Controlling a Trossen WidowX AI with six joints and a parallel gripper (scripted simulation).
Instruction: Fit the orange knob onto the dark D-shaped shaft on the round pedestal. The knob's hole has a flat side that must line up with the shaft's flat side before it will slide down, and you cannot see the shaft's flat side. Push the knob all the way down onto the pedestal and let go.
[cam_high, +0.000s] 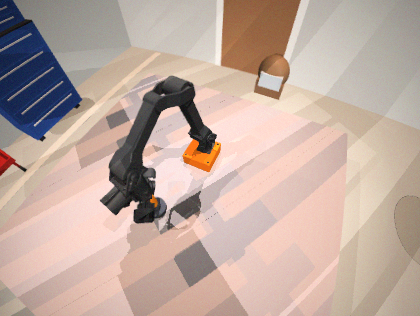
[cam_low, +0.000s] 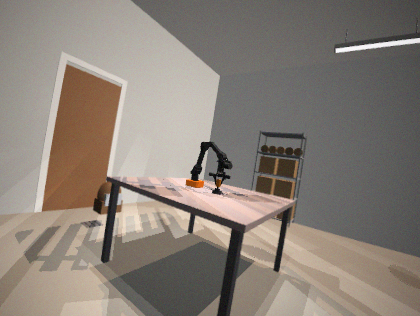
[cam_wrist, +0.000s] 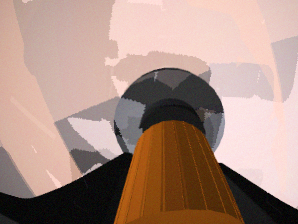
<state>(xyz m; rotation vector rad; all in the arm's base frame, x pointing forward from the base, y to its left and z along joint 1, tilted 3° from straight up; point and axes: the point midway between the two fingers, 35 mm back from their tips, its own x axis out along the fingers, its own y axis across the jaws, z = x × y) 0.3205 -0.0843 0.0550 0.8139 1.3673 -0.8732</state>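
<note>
The orange knob (cam_high: 154, 201) (cam_low: 218, 183) (cam_wrist: 173, 172) is upright between the fingers of my gripper (cam_high: 150, 202) (cam_low: 218, 181) (cam_wrist: 172, 167), which is shut on it. The dark round pedestal (cam_high: 161, 208) (cam_low: 217, 192) (cam_wrist: 134, 98) stands on the table beneath the knob. In the wrist view the knob's lower end covers the near middle of the pedestal, and a dark rounded shape shows just beyond that end. The shaft cannot be made out behind the knob, nor can its flat side or the knob's hole. I cannot tell whether knob and shaft touch.
The arm's orange base (cam_high: 201, 156) (cam_low: 194, 183) sits on the table (cam_high: 300, 200) (cam_low: 250, 210), on the far side of the pedestal in the top view. Patchy shadows cross the tabletop. A blue cabinet (cam_high: 35, 75) and a shelf rack (cam_low: 281, 134) stand off the table.
</note>
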